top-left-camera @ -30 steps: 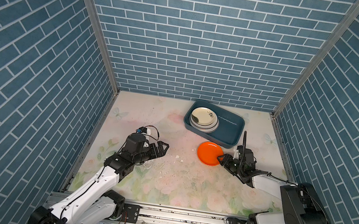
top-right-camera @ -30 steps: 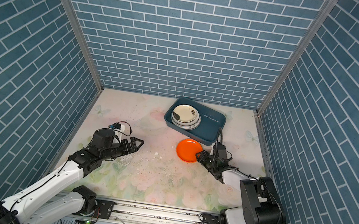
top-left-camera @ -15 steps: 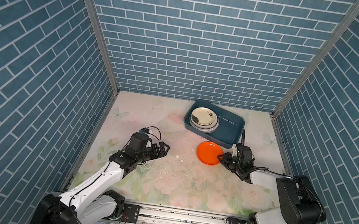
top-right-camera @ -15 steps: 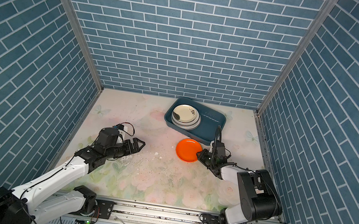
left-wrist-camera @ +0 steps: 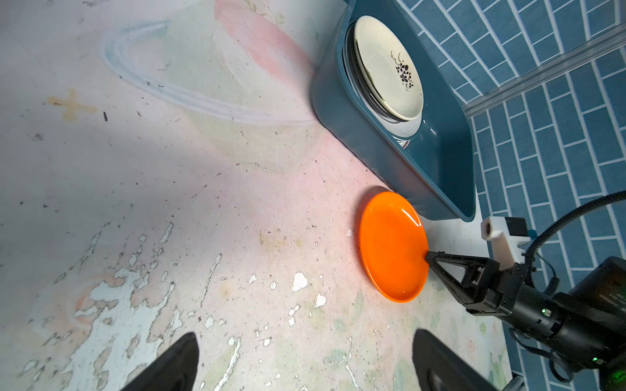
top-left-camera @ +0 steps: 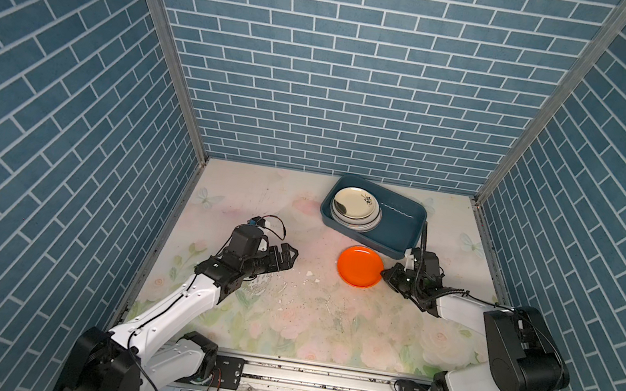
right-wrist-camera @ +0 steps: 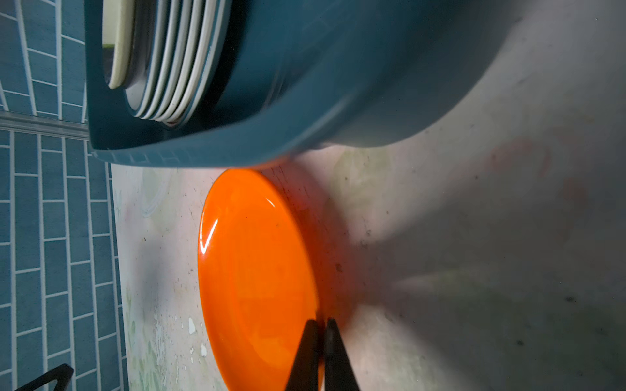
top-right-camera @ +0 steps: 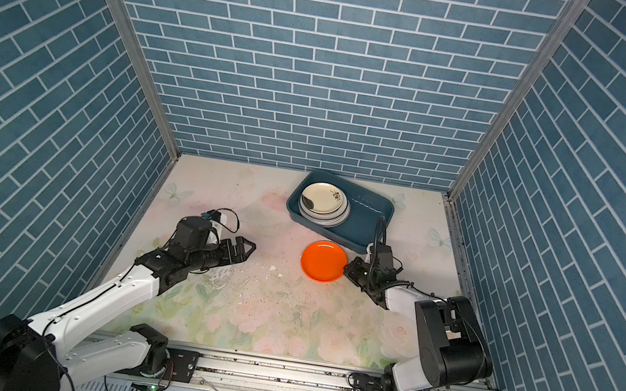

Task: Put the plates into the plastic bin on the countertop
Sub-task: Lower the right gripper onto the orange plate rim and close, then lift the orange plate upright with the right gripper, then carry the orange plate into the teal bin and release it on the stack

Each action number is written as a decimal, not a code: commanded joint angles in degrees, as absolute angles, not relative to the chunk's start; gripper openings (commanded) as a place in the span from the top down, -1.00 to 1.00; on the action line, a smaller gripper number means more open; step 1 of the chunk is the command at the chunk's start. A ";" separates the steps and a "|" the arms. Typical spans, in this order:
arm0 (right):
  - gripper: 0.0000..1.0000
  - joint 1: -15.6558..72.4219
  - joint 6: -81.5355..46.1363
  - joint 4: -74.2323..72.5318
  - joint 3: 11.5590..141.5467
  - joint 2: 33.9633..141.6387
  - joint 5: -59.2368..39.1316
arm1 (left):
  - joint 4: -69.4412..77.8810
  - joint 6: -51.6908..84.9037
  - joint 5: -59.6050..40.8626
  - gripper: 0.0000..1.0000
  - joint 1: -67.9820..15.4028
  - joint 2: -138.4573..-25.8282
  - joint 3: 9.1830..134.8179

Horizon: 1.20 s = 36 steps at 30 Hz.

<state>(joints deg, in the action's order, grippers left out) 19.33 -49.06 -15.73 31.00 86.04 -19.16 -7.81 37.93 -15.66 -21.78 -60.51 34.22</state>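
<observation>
An orange plate (top-left-camera: 359,265) (top-right-camera: 323,260) (left-wrist-camera: 393,245) (right-wrist-camera: 254,277) lies on the floral countertop (top-left-camera: 285,310) just in front of the dark teal plastic bin (top-left-camera: 402,235) (top-right-camera: 366,221) (left-wrist-camera: 440,162) (right-wrist-camera: 338,84). My right gripper (top-left-camera: 384,273) (top-right-camera: 347,270) (left-wrist-camera: 427,255) (right-wrist-camera: 320,325) is shut on the plate's right rim, one finger above it and one below. Inside the bin's left half sits a stack of several plates (top-left-camera: 355,209) (top-right-camera: 322,203) (left-wrist-camera: 386,67) (right-wrist-camera: 169,61), a cream one on top. My left gripper (top-left-camera: 289,255) (top-right-camera: 246,249) hovers open over the countertop, well left of the orange plate, holding nothing.
Blue brick walls enclose the countertop on three sides. The bin's right half (top-left-camera: 400,222) holds nothing. The countertop print is scuffed and flaked (left-wrist-camera: 135,287) near the left gripper. A metal rail (top-left-camera: 317,382) runs along the front edge.
My right gripper closed from half open onto the orange plate's rim. The left arm crept slightly forward and stayed open.
</observation>
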 commanded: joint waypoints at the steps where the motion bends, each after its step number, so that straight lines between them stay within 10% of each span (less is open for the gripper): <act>1: 0.90 19.26 -49.37 -14.48 32.97 86.99 -19.52 | -6.94 34.82 -15.02 -0.99 -21.87 -61.70 36.52; 36: 1.00 19.34 -52.36 6.98 44.62 68.83 -19.94 | -1.84 31.09 -16.52 -0.99 -21.40 -65.70 36.26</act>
